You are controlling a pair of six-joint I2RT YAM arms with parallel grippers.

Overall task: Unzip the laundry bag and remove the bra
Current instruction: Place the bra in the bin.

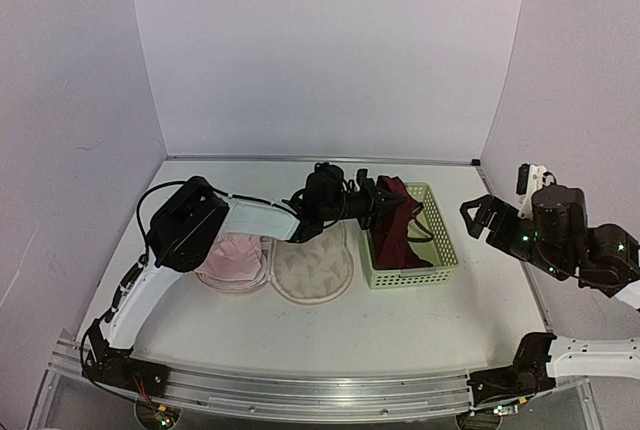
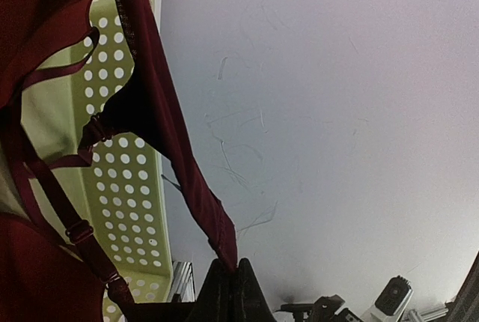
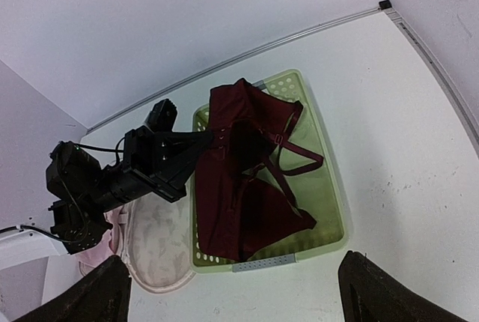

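Left gripper [image 3: 212, 137] pinching bra [image 3: 224, 187] over basket [image 3: 330, 216].

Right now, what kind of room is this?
Probably a robot lab booth: plain white walls box in a white table, and the left gripper grips a dark red bra draped in a pale green basket.

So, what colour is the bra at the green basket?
Plain dark red, without any print. The bra shows best in the right wrist view.

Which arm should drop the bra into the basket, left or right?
Left. The left gripper pinches the bra, which drapes into the basket; the right gripper hangs open and empty, off to the side.
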